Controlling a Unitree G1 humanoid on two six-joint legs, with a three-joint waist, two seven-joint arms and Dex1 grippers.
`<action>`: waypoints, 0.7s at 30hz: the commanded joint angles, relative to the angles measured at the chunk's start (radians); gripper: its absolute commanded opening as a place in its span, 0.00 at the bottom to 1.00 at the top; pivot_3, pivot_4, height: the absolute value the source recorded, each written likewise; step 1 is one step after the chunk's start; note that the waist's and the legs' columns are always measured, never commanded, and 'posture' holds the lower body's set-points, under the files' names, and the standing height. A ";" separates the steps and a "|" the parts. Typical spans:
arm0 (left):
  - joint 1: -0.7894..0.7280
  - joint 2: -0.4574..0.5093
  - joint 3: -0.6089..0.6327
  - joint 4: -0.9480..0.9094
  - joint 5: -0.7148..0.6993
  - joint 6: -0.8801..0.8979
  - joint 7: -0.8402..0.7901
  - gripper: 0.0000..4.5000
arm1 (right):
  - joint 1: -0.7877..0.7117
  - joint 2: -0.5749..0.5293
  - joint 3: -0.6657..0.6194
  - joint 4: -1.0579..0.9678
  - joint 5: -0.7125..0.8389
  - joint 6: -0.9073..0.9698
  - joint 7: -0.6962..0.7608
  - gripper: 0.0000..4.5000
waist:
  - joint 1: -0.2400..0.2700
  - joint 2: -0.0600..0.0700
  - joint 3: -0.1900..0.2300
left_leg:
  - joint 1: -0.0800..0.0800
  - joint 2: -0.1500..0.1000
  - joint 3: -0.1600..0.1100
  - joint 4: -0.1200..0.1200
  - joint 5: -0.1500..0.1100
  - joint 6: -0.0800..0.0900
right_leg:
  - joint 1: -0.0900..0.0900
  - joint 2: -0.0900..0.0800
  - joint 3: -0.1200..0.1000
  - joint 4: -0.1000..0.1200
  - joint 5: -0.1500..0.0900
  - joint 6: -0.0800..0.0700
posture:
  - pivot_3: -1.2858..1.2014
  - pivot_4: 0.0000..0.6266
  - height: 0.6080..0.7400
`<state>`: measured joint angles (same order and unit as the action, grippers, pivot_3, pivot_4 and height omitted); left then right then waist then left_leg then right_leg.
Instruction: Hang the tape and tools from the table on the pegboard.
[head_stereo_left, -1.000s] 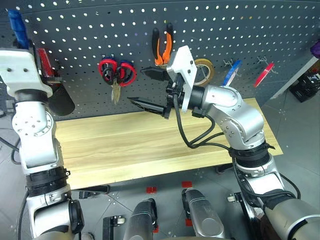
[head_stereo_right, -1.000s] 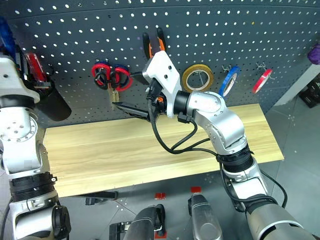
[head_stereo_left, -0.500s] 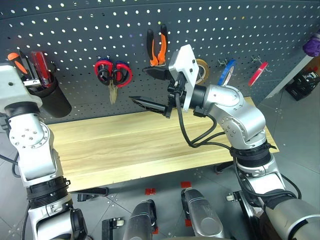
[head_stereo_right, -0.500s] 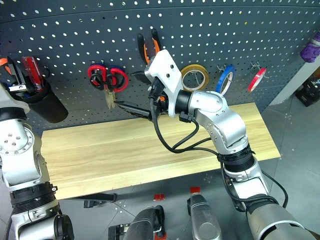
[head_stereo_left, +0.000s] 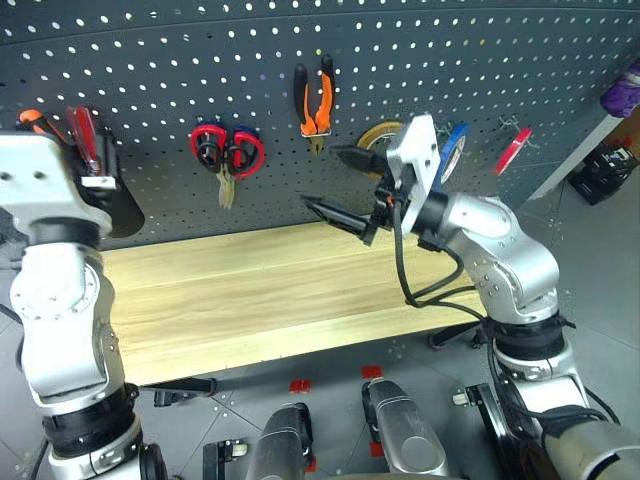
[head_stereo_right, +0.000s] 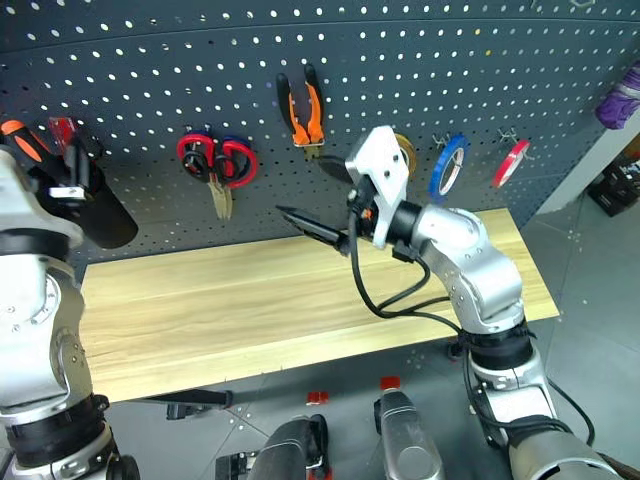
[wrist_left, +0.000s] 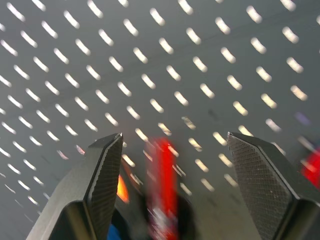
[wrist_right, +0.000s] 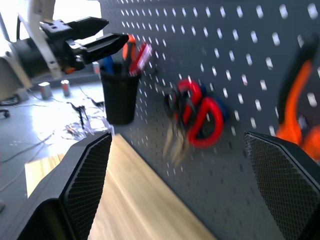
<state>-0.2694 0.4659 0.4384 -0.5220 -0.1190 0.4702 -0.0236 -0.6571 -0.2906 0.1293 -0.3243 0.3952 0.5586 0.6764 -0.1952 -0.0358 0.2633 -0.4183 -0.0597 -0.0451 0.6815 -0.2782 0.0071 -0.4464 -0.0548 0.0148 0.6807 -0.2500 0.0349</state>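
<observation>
- Dark grey pegboard (head_stereo_left: 180, 60) backs a pale wood surface (head_stereo_left: 260, 300); its top looks bare from edge to edge.
- Hanging already: one pair of orange-and-black pliers (head_stereo_left: 317, 95), handles up, above the surface's back edge near its middle, and one blue tape (head_stereo_right: 447, 165) above the right back corner.
- One black cup (head_stereo_right: 95, 215) above the left back corner holds screwdrivers; the blue handle shows in it in the right wrist view.
- Scissors (head_stereo_left: 228, 155): one red-looped cluster; black loops unclear.
- Left gripper (wrist_right: 95, 32), jaws apart and empty, is just above the cup.
- Right gripper (head_stereo_left: 340, 185), jaws wide apart and empty, is nearer the pliers.
- Little seems left to hang.
</observation>
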 joint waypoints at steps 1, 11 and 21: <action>0.090 -0.042 -0.004 -0.112 -0.036 0.047 -0.022 0.78 | 0.108 -0.034 -0.013 -0.081 -0.015 -0.095 0.017 1.00 | 0.001 0.000 -0.005 | 0.000 0.000 0.000 0.000 0.000 0.000 | 0.000 0.000 0.000 0.000 0.000 0.000 | 0.42 0.31 1.00; 0.330 -0.102 -0.094 -0.131 -0.053 0.142 -0.081 0.78 | 0.371 -0.070 -0.050 0.074 -0.128 -0.235 -0.072 1.00 | 0.012 0.000 -0.037 | 0.002 0.000 0.000 0.000 0.000 0.001 | 0.003 0.000 0.001 -0.001 0.000 0.000 | 0.42 0.28 1.00; 0.398 -0.171 -0.062 0.058 -0.087 -0.014 -0.110 0.78 | 0.465 -0.047 -0.119 0.411 -0.294 -0.493 -0.260 1.00 | 0.032 0.008 -0.100 | 0.004 0.000 0.001 -0.001 -0.001 0.001 | 0.005 0.000 0.001 -0.002 0.000 0.000 | 0.42 0.16 1.00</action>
<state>0.1182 0.3009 0.3560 -0.4728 -0.1979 0.4966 -0.1243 -0.1989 -0.3388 0.0321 0.0616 0.1224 0.1255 0.4411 -0.1632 -0.0277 0.1637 -0.4142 -0.0601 -0.0446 0.6803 -0.2789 0.0079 -0.4412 -0.0544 0.0161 0.6781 -0.2502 0.0347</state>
